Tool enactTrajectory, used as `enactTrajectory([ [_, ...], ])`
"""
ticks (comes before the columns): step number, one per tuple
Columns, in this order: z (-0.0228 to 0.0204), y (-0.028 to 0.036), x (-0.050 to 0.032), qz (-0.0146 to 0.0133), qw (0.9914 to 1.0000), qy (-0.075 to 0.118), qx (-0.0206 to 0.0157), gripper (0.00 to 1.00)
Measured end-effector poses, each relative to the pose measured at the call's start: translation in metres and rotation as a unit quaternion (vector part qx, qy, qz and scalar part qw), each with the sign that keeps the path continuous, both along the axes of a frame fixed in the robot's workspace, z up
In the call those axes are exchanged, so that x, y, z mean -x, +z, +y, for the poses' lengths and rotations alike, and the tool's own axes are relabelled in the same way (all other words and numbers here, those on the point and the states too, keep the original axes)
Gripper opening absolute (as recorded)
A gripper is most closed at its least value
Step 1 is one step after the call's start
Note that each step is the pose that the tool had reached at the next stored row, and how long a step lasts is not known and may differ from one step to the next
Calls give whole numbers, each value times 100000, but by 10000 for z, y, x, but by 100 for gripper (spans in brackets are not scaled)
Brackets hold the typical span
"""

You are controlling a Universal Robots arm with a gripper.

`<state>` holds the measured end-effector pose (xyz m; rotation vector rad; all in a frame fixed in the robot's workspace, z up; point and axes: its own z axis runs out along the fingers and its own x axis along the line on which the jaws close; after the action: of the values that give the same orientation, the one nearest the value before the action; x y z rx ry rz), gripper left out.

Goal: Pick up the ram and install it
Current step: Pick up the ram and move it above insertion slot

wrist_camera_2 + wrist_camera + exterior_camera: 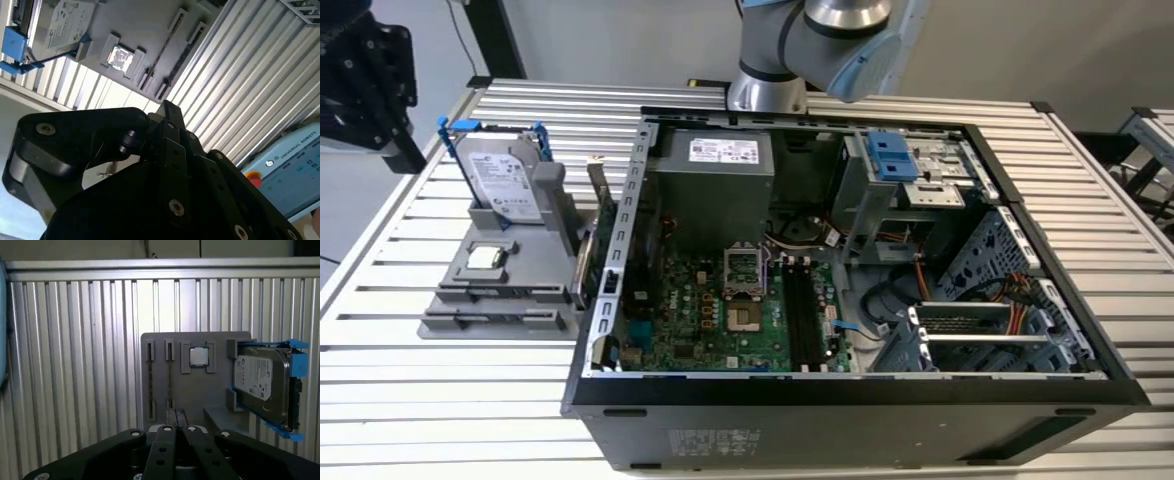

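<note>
Slatted aluminium table (pixel 427 400) runs under everything on my screens, with a plain pale wall (pixel 614 35) behind it and a second slatted bench (pixel 1150 135) at the exterior view's right edge. From that camera I get the arm (pixel 781 60) cut off by the upper edge, but its far end shows at the upper left there. The open computer case (pixel 854 400) lies on its side, the green motherboard (pixel 700 315) exposed with its long black slots (pixel 803 320) bare; the corner under the drive cage is too dark for me to read. At the exterior view's left sits a grey holder (pixel 494 300) carrying a hard drive (pixel 500 175) with blue rails and a small CPU chip (pixel 484 257). The ram (pixel 598 205) stands on edge in one of the holder's narrow grooves, just beside the case wall; I see it edge-on, a thin dark line in both wrist views (pixel 170 377) (pixel 164 47), so its chips and labels are beyond me. The gripper (pixel 176 412) (pixel 167 106) has its fingers pressed together with nothing between them, and its black body hides the holder's near end. The tips line up close to the ram's groove, but they hang well above it. A pendant (pixel 295 170) lies on the table, partly cut off.
</note>
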<state>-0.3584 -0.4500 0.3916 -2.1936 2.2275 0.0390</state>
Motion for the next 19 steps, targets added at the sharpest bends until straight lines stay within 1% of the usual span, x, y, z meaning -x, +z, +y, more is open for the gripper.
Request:
enactTrajectory([
  [3,0,0,0,0,99963,2718,0,0],
  [6,0,0,0,2,99869,5125,0,0],
  [8,0,0,0,0,99803,6273,1,0],
  [14,0,0,-1,-318,99796,6379,22,0],
  [15,0,0,-1,-377,99796,6378,28,100],
  [19,0,1,-1,-603,99795,6378,42,100],
])
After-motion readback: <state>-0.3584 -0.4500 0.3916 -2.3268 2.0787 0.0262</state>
